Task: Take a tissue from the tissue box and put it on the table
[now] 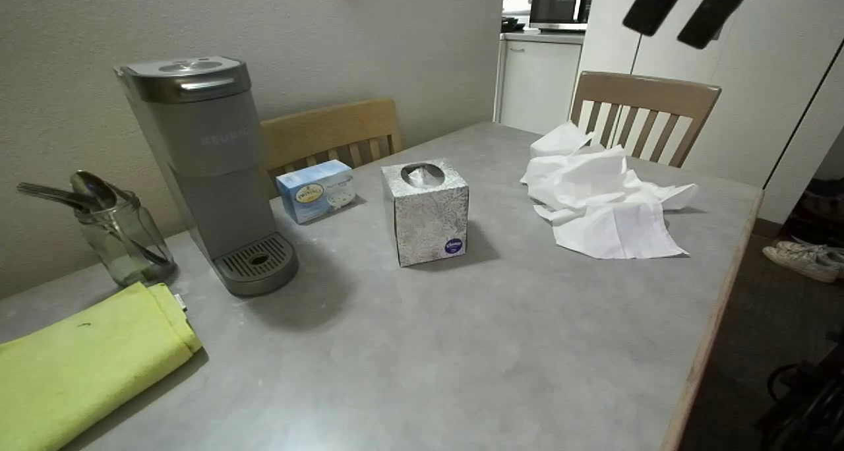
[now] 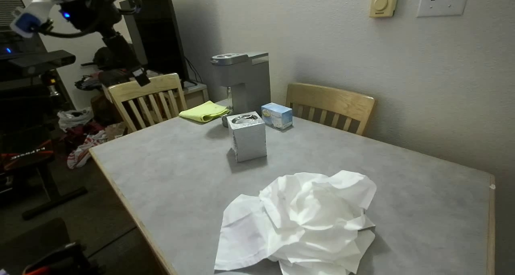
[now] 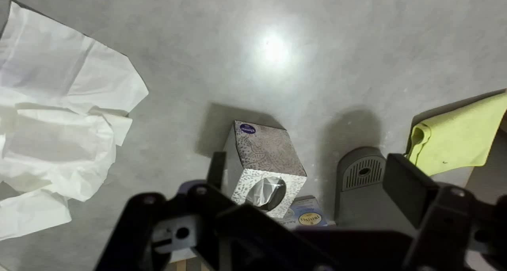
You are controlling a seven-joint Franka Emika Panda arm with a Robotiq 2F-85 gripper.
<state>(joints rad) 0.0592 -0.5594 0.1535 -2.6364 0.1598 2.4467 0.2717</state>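
Observation:
The tissue box (image 1: 427, 230) is a grey-white patterned cube standing upright on the grey table (image 1: 422, 365). It also shows in an exterior view (image 2: 250, 141) and in the wrist view (image 3: 269, 150). A thin whitish, shiny piece (image 3: 266, 191) shows inside its round top opening. Crumpled white tissues (image 1: 593, 190) lie spread on the table apart from the box; they also show in an exterior view (image 2: 314, 218) and in the wrist view (image 3: 51, 136). My gripper (image 1: 674, 34) hangs high above the table, fingers wide apart with nothing between them (image 3: 311, 176).
A grey coffee maker (image 1: 217, 167) and a blue tea box (image 1: 316, 190) stand near the tissue box. A jar of cutlery (image 1: 128, 237) and a folded yellow cloth (image 1: 99, 359) lie beyond the coffee maker. Wooden chairs (image 2: 332, 106) stand at the table edges.

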